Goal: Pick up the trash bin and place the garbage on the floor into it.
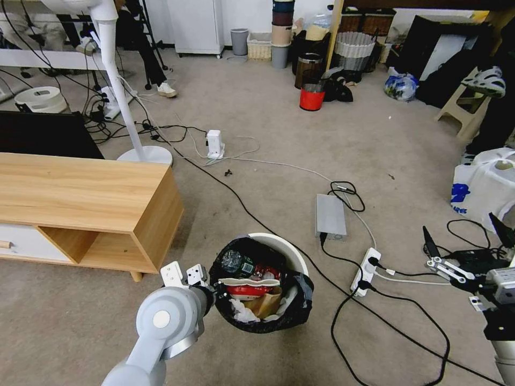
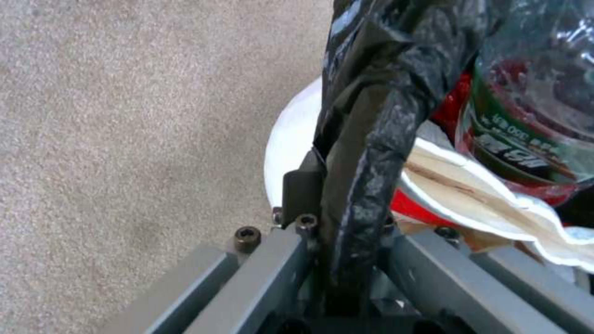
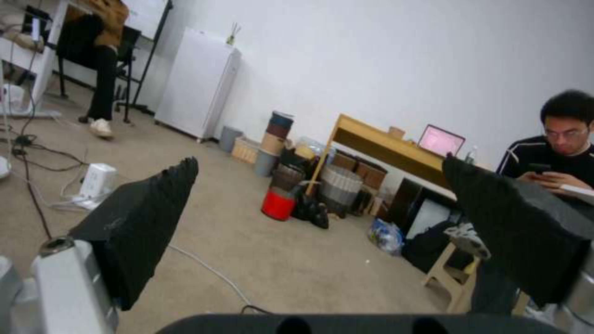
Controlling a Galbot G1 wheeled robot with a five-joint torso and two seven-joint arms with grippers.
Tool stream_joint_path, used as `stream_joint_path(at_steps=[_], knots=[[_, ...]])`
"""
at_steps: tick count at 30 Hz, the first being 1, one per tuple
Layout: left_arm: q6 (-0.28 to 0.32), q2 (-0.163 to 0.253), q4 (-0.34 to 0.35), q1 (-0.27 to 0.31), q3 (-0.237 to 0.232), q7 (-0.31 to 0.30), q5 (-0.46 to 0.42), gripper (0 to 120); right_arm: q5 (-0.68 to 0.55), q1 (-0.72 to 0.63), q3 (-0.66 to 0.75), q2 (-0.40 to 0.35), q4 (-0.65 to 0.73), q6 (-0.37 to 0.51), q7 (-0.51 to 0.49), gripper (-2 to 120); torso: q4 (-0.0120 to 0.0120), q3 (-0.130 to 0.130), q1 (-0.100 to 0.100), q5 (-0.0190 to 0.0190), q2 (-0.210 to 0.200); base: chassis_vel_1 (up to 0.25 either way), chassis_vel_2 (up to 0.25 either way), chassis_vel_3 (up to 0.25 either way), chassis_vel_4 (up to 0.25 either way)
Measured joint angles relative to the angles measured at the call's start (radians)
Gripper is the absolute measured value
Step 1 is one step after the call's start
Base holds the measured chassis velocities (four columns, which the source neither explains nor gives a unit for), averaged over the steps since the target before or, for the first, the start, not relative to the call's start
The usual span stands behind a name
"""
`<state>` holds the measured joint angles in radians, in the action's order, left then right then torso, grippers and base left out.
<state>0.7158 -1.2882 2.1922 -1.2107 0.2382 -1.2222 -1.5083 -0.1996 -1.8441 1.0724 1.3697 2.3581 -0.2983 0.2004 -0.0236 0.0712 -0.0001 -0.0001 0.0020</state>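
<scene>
The trash bin (image 1: 279, 245) is a small white round one with a black bag over its rim, low in the head view and tilted toward me. My left gripper (image 1: 210, 292) is shut on its near-left rim; in the left wrist view the left gripper (image 2: 337, 195) pinches the black bag (image 2: 377, 120) and the white rim (image 2: 291, 144). The garbage lies inside the bin: a green-labelled bottle (image 1: 236, 261) (image 2: 526, 134), a red-white wrapper (image 1: 249, 288), a brown paper bag (image 1: 266, 303) and white tissue (image 1: 238, 312). My right gripper (image 1: 458, 224) (image 3: 319, 162) hovers open and empty at the right.
A low wooden bench (image 1: 80, 198) stands to the left of the bin. Black cables, a grey box (image 1: 330, 214) and a white power strip (image 1: 366, 271) lie on the carpet to its right. A large white shopping bag (image 1: 483, 187) sits far right, and a red bucket (image 1: 311, 98) stands farther back.
</scene>
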Motion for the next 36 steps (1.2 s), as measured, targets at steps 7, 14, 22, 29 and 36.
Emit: stream_joint_path(at_steps=[7, 14, 22, 29, 36], knots=[[0.0, 0.014, 0.007, -0.001, 0.004, 0.003, -0.002, 0, 0.003, -0.005, -0.004, 0.009, 0.005, -0.006, 0.006, 100, 0.0, 0.0, 0.0, 0.0, 0.0, 0.0, 0.0, 0.0, 0.0], [-0.001, 0.015, 0.009, -0.007, 0.004, 0.005, -0.001, 0, 0.04, -0.007, -0.009, 0.027, 0.004, -0.025, 0.023, 100, 0.0, 0.0, 0.0, 0.0001, 0.0, 0.0, 0.0, 0.0, 0.0], [-0.001, 0.012, 0.013, -0.011, 0.002, 0.01, 0.004, 0, 0.046, -0.008, -0.008, 0.028, 0.003, -0.027, 0.025, 100, 0.0, 0.0, 0.0, 0.0001, 0.0, 0.0, 0.0, 0.0, 0.0], [-0.001, 0.018, 0.017, -0.011, 0.003, 0.011, 0.003, 0, 0.045, -0.008, -0.008, 0.027, 0.002, -0.027, 0.025, 100, 0.0, 0.0, 0.0, 0.0001, 0.0, 0.0, 0.0, 0.0, 0.0], [-0.001, 0.02, 0.018, -0.009, 0.002, 0.012, 0.003, 0, 0.045, -0.008, -0.008, 0.027, 0.002, -0.027, 0.025, 100, 0.0, 0.0, 0.0, 0.0001, 0.0, 0.0, 0.0, 0.0, 0.0]])
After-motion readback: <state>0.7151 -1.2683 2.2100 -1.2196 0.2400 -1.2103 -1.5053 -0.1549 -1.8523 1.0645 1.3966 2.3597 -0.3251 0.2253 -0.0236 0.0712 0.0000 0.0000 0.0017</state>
